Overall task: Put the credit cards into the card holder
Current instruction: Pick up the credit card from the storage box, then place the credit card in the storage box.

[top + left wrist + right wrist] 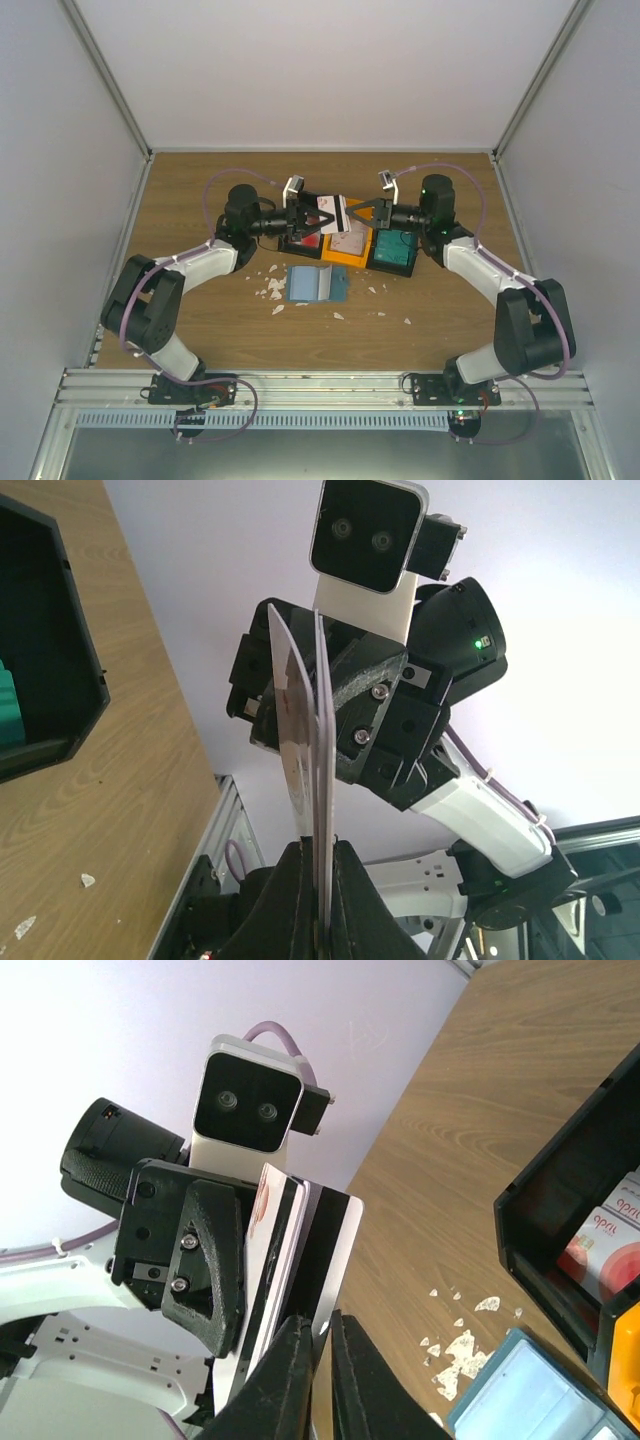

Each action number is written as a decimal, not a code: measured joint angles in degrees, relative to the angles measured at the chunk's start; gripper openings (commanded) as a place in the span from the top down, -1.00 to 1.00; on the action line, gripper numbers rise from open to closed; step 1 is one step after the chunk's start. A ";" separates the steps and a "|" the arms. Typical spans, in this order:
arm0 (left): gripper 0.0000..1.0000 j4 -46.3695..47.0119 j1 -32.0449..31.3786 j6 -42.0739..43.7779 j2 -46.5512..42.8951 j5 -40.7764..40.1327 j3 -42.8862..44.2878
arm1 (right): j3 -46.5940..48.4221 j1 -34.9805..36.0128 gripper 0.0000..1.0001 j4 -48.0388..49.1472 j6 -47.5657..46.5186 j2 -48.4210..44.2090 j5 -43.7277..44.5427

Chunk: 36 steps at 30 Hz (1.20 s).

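Your left jaws are squeezed shut on the credit cards (335, 214). They hold them up in the air, over the bins at the far side of the desk (230, 335). Your right jaws meet the same cards from the other side. They are pinched almost closed, and the edge of only one card sits between them. Only the left jaws have hold of the cards so far.

In the left wrist view you see the cards (318, 760) edge-on. There are at least two thin ones, and they spread apart a little at the far end. In the right wrist view the top card (285, 1250) is white with a dark stripe.

The card holder (314, 284) lies open and flat on the desk. It is nearer to you than the bins and is not touching the held cards. Its inside is light blue. Small white scraps (270, 291) lie around it.

A red-and-white card (600, 1245) lies inside the black bin (540, 1210). The orange bin (345, 258) sits just beside that one. A dark bin (388, 270) with teal things in it is on the right.
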 measured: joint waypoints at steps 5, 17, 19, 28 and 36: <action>1.00 0.83 0.11 -0.90 0.39 0.70 -0.04 | 0.20 0.15 0.81 1.53 1.14 1.16 -2.01; 0.81 1.60 0.61 1.88 1.84 1.38 0.85 | 0.24 -0.44 0.99 7.65 7.52 2.21 -3.96; 0.78 1.49 0.61 2.54 2.93 1.33 1.31 | 0.24 -1.03 0.99 7.37 7.54 2.21 -3.96; 0.93 -0.50 0.63 4.28 9.35 1.31 3.82 | 0.20 -8.11 0.99 2.91 7.06 2.97 -1.84; 0.94 -12.15 0.55 12.26 15.91 -1.27 9.55 | 0.76 -12.66 0.99 -8.94 -0.81 3.48 7.10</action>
